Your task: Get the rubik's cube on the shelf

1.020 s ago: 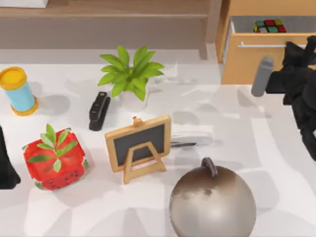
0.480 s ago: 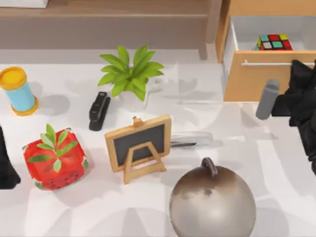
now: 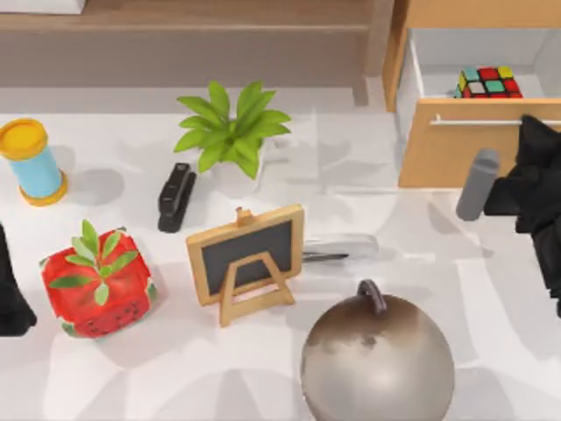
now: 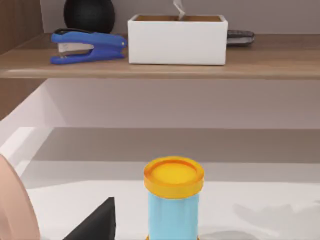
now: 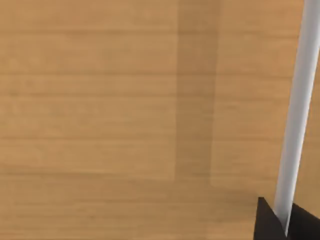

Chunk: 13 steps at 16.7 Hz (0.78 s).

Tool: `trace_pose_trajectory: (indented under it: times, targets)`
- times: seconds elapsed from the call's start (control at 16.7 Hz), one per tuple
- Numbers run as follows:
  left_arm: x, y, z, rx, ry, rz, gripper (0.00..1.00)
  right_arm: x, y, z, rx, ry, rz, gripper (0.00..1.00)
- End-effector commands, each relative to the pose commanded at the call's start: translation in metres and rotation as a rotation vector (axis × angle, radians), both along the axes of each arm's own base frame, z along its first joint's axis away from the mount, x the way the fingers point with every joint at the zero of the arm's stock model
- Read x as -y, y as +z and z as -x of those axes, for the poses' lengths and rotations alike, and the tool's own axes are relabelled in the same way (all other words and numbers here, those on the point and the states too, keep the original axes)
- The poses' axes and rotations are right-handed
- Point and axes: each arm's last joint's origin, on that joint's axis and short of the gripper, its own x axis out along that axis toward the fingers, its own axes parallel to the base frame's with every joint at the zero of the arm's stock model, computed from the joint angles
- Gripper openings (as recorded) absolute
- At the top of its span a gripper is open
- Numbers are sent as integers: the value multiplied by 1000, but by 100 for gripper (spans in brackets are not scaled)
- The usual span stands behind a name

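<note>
The rubik's cube (image 3: 489,82) lies inside the open drawer of the light-orange cabinet (image 3: 456,149) at the back right. My right gripper (image 3: 533,132) sits at the drawer front and is shut on the silver handle (image 5: 297,115), whose bar runs between the black fingertips (image 5: 270,222). The shelf (image 3: 175,26) is the long brown ledge along the back, left of the cabinet. In the left wrist view the shelf's board (image 4: 280,65) carries a blue stapler, a white box and a black ball. My left arm (image 3: 10,289) is parked at the table's left edge.
On the table stand a blue cylinder with a yellow lid (image 3: 31,162), a red strawberry box (image 3: 98,282), a potted plant (image 3: 230,132), a black stapler (image 3: 175,196), a small chalkboard easel (image 3: 247,259) and a large grey ball with a handle (image 3: 377,355).
The drawer has slid farther out toward the table's front, carrying the cube with it. My right gripper has moved forward along with the handle.
</note>
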Motion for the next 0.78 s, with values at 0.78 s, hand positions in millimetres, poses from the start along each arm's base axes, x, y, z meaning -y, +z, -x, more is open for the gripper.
trace_pose_trajectory:
  times: [0.78]
  targets:
    - [0, 0, 0, 0, 0, 0, 100, 1, 0, 59, -3, 1, -1, 8]
